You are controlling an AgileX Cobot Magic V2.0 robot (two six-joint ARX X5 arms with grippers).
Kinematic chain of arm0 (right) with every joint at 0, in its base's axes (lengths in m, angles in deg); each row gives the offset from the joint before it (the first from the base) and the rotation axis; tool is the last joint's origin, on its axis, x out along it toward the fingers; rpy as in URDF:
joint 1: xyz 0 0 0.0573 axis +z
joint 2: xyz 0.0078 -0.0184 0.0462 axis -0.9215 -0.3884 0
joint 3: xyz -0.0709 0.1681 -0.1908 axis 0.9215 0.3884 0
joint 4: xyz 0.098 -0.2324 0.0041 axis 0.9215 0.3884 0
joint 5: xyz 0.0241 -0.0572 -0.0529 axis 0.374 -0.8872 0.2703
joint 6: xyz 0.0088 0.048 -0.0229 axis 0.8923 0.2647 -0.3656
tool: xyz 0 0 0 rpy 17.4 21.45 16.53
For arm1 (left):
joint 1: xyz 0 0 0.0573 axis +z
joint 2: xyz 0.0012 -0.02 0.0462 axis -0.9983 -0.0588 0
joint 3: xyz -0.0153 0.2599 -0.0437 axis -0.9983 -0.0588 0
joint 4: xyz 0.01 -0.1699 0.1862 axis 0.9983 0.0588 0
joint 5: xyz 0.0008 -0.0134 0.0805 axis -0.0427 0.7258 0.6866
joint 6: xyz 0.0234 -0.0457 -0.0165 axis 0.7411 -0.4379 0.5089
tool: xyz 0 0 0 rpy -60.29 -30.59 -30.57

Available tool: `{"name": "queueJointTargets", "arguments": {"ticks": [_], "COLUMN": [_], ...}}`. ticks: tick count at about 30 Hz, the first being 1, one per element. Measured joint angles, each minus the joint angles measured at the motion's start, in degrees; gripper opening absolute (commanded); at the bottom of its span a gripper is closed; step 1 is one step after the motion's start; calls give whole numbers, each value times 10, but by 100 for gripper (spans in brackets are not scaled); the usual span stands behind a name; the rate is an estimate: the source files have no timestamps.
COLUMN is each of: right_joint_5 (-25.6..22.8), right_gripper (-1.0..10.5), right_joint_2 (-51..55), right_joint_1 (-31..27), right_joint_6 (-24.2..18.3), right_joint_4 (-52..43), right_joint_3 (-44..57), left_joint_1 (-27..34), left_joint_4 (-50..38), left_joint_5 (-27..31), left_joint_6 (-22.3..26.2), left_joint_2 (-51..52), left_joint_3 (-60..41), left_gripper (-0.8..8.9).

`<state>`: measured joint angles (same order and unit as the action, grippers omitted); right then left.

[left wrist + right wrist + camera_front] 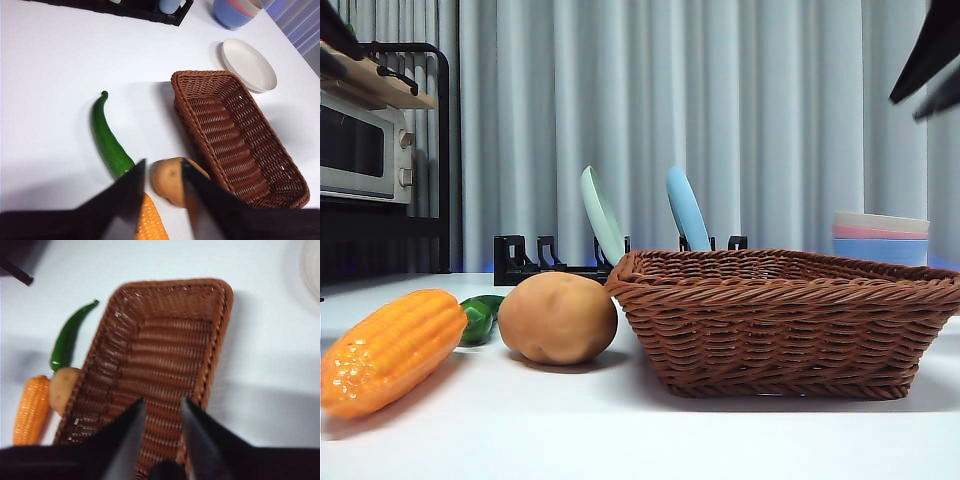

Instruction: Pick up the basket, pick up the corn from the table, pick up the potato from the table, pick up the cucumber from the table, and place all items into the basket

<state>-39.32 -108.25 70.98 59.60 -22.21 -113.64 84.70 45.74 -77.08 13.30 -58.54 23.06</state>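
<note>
The right tool (160, 407) hangs over the basket (160, 365), jaws spread with a narrow gap and nothing between them. The left tool (161, 170) hovers above the potato (172, 182) and corn (148, 220), jaws likewise apart and empty. Nothing is lifted yet: everything sits on the worktop (620, 430).

First step looks like the basket pick. My call: come down astride one braided rim, one jaw inside the wall and one outside, and close on the wicker itself. The flared wall could slip out of a shallow bite, so go deep on the rim.

The basket's long axis runs away from the right wrist camera, near end under the jaws, far end toward the curtain side. The cucumber (110, 137) lies beside the basket, well apart, roughly parallel, its curled thin tip pointing away from the corn. In the front view the corn (390, 350) and potato (558, 318) sit side by side, the potato just beside the basket's corner.
</note>
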Motion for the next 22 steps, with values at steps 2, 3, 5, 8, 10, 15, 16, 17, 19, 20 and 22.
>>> {"name": "queueJointTargets", "arguments": {"ticks": [2,3,5,8,10,15,16,17,19,20,22], "right_joint_5": [-1,-2,-3,-3,-4,-2,-2,-2,-2,-2,-2], "right_gripper": [414,412,409,409,405,349,283,224,93,42,-17], "right_joint_2": [-21,-34,-60,-110,-147,-236,-254,-269,-296,-303,-308], "right_joint_1": [0,0,0,5,12,33,38,42,49,52,56], "right_joint_6": [-3,-4,-5,-5,-5,-1,3,6,9,11,13], "right_joint_4": [0,-2,-9,-29,-49,-94,-101,-105,-106,-105,-105], "right_joint_3": [0,0,0,0,0,-1,-1,-1,-1,-1,-1], "left_joint_1": [0,0,0,0,0,0,0,0,0,0,0], "left_joint_4": [0,0,0,0,0,0,0,0,0,0,0], "left_joint_5": [0,0,0,0,0,0,0,0,0,0,0], "left_joint_6": [1,1,3,4,4,4,4,4,4,4,4], "left_joint_2": [-9,-12,-17,-19,-19,-19,-19,-19,-19,-19,-19], "left_joint_3": [3,4,4,4,5,6,6,6,6,6,6], "left_gripper": [355,355,355,355,355,355,355,355,355,355,355]}}
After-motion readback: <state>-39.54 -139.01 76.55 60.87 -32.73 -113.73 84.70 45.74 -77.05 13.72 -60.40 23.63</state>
